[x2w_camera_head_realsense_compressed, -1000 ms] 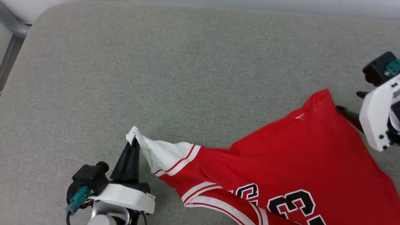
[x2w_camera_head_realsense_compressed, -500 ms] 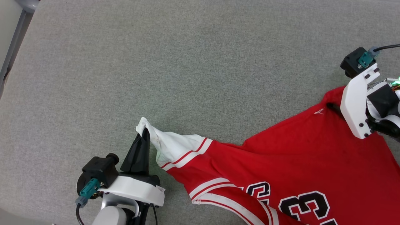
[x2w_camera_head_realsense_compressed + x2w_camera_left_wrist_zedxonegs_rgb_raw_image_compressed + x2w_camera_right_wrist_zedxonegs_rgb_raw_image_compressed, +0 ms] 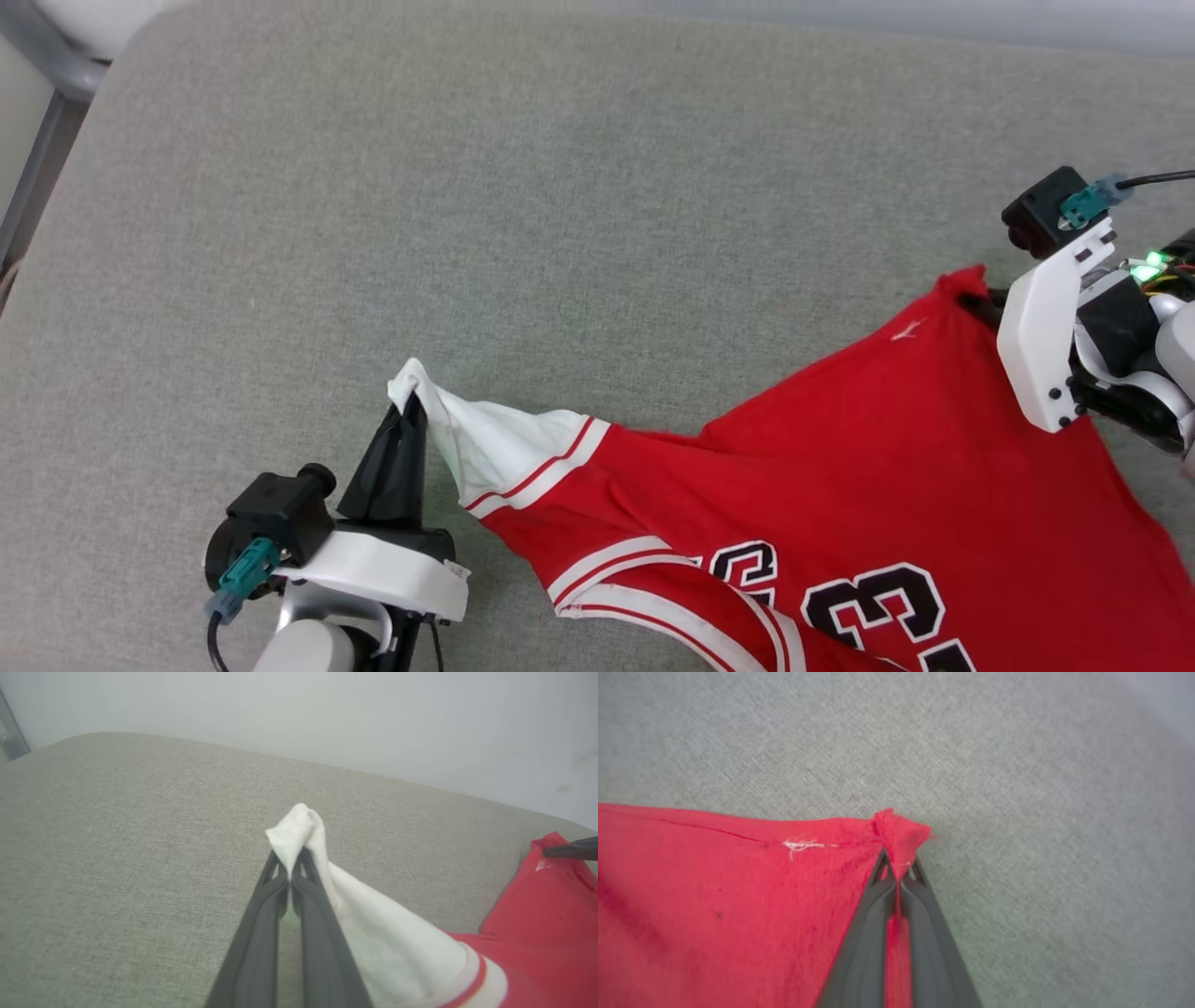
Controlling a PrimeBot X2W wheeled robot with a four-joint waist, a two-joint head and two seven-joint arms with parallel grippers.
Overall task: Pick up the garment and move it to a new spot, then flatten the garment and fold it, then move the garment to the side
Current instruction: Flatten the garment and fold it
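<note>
The garment (image 3: 868, 448), a red jersey with white sleeves, striped trim and black numerals, lies spread on the grey cushion (image 3: 523, 215) at the lower right. My left gripper (image 3: 409, 409) is shut on the tip of a white sleeve (image 3: 299, 830), lifting it into a peak. Over at the right, my right gripper (image 3: 976, 301) is shut on the red hem corner (image 3: 901, 837), the cloth bunched between its fingers (image 3: 873, 924). The lower part of the shirt runs off the bottom of the head view.
A grey metal frame (image 3: 33, 177) stands past the cushion's left edge. A pale wall (image 3: 327, 714) rises behind the cushion's far edge. Bare cushion stretches across the left and far side.
My right gripper has moved onto the red hem corner and shut on it. The left gripper keeps hold of the sleeve. The head camera has shifted.
</note>
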